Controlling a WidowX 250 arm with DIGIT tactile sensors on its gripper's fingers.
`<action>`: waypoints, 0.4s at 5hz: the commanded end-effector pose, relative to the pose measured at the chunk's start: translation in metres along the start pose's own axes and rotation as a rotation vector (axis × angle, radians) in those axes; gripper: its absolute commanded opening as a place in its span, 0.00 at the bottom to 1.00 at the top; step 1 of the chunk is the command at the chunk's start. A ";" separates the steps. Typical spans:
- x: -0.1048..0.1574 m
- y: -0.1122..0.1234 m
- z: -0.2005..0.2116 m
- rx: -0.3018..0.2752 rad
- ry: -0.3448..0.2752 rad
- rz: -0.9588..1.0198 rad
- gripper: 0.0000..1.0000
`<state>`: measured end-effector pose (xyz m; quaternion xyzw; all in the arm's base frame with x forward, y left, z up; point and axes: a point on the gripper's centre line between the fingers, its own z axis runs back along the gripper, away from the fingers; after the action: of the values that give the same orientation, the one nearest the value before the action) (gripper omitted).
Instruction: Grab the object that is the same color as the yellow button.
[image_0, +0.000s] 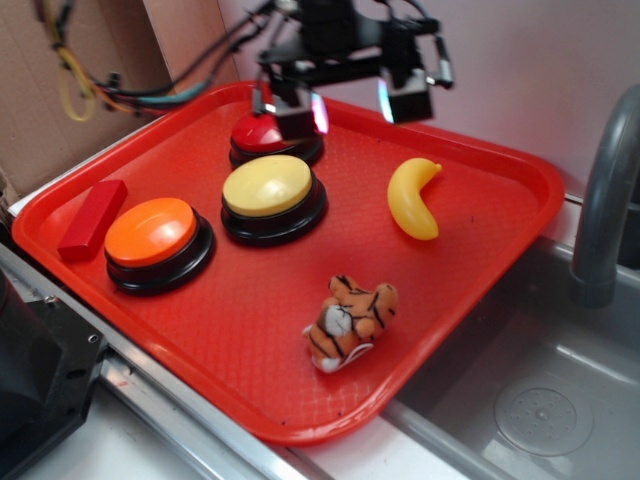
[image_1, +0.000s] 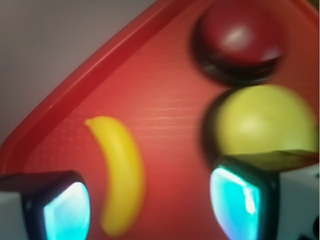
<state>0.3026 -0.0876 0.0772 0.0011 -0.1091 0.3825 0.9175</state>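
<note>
The yellow toy banana (image_0: 414, 198) (image_1: 119, 172) lies on the red tray (image_0: 480, 250), right of centre. The yellow button (image_0: 268, 187) (image_1: 262, 120), pale dome on a black base, sits mid-tray to the banana's left. My gripper (image_0: 348, 103) (image_1: 150, 207) hangs open above the tray's far part, between the red button and the banana, holding nothing. In the wrist view the banana lies between the two cyan pads, nearer the left fingertip (image_1: 66, 210); the view is blurred.
A red-domed button (image_0: 262, 132) (image_1: 239, 37) sits behind the yellow one and an orange-domed button (image_0: 152, 232) at the left. A red block (image_0: 92, 218) lies by the left rim, a plush tiger (image_0: 348, 320) near the front. A sink and grey faucet (image_0: 605, 190) are at right.
</note>
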 end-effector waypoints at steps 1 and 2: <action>0.003 -0.021 -0.037 -0.023 0.043 -0.030 1.00; -0.006 -0.015 -0.048 0.005 0.031 -0.016 0.33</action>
<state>0.3148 -0.1036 0.0196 0.0054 -0.0821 0.3767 0.9227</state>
